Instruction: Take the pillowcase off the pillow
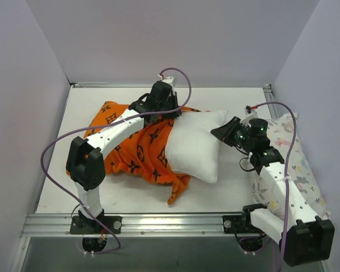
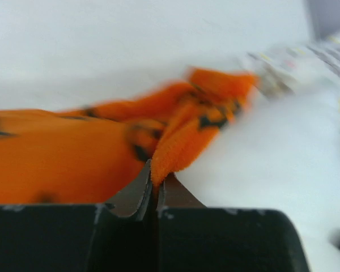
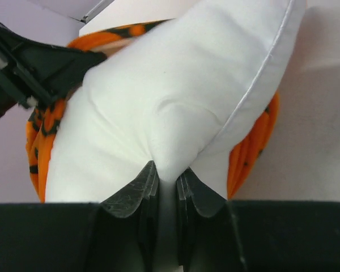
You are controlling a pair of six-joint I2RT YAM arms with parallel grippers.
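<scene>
The orange pillowcase [image 1: 130, 148] with black flower motifs lies crumpled on the table's left half and still covers the left part of the plain white pillow [image 1: 194, 146]. My left gripper [image 1: 161, 107] is shut on a fold of the pillowcase's edge [image 2: 175, 148] at the pillow's far side. My right gripper [image 1: 225, 134] is shut on a pinch of the pillow [image 3: 175, 102] at its right end. Orange fabric [image 3: 252, 148] shows behind the pillow in the right wrist view. The left wrist view is blurred.
A second pillow with pastel print [image 1: 292, 164] lies along the right wall, under the right arm. White walls enclose the table on three sides. A metal rail [image 1: 170, 224] runs along the near edge.
</scene>
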